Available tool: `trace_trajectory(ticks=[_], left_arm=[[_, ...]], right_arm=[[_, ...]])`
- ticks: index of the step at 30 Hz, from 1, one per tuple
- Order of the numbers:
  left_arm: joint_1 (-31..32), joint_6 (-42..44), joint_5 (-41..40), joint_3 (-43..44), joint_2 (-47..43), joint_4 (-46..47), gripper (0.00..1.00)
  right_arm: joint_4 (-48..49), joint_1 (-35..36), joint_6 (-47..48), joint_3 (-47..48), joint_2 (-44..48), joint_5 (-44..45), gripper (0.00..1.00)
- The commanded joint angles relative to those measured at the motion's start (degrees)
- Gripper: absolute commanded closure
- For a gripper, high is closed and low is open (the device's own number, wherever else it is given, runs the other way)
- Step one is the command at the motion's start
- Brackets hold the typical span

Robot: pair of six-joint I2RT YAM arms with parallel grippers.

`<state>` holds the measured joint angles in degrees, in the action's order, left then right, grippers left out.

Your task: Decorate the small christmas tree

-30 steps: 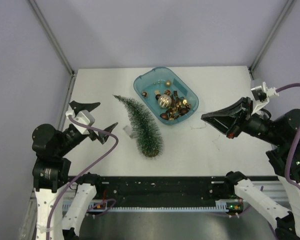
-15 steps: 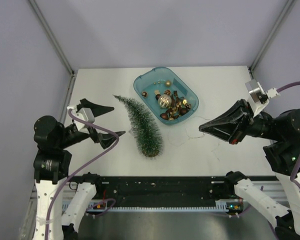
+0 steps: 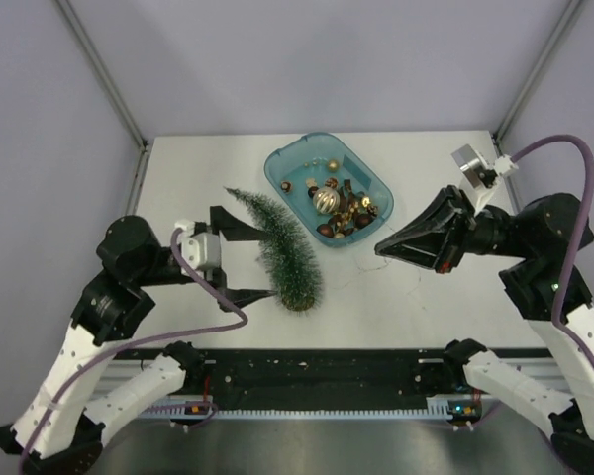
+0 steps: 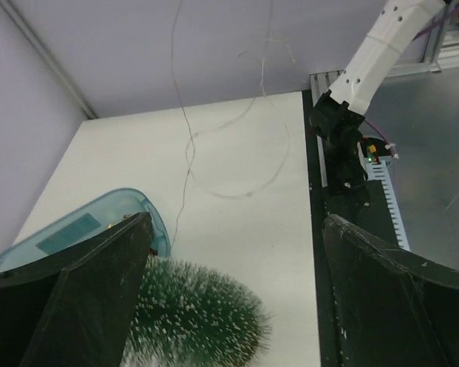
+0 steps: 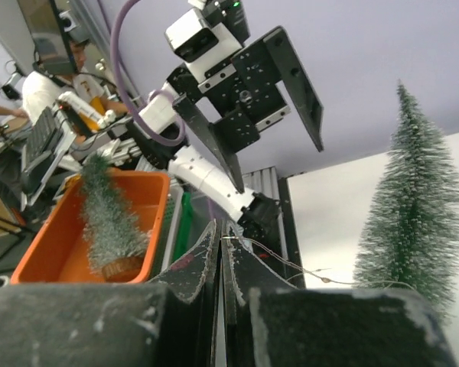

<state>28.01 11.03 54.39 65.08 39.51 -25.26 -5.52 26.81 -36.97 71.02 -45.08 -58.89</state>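
Two jaws of the left gripper [image 3: 268, 260] stand wide apart beside the small christmas tree [image 3: 282, 242], which stands upright on the table [image 3: 426, 158]. The right gripper [image 3: 381, 247] is pinched together on a thin wire [image 4: 245, 196]. Beyond, a teal tray [image 3: 277, 163] holds ornaments [image 3: 327, 200].

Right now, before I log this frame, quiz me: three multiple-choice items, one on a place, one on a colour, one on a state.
1. The small christmas tree is: A) inside the tray; B) flat on the table, beside the tray; C) upright on its base.
2. The tray is: A) red; B) teal; C) black.
3. The right claw is: A) wide open; B) shut on the tree; C) shut on a thin wire.
C: it stands upright on the white top. B: its rim is clear teal. C: the wire trails from its closed tips.
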Motion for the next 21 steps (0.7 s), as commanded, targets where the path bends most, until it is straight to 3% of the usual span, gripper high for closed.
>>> trace_trajectory(ticks=[1, 4, 8, 21], left_arm=[[11.2, 14.3, -11.6, 5.1, 6.1, -2.4, 0.01], [17.1, 19.9, -17.0, 5.4, 8.0, -3.1, 0.01], [22.0, 24.5, -20.4, 3.6, 8.4, -5.3, 0.01], [24.5, 26.1, -20.3, -1.4, 5.1, -7.7, 0.01]], right_arm=[[-4.6, 8.4, 7.4, 4.3, -4.0, 6.1, 1.0], [-9.0, 14.4, 11.4, 6.2, -6.2, 11.1, 1.0], [-8.5, 15.5, 11.9, 6.3, -7.0, 12.6, 1.0], [-5.9, 18.4, 10.4, 4.6, -7.4, 13.7, 1.0]])
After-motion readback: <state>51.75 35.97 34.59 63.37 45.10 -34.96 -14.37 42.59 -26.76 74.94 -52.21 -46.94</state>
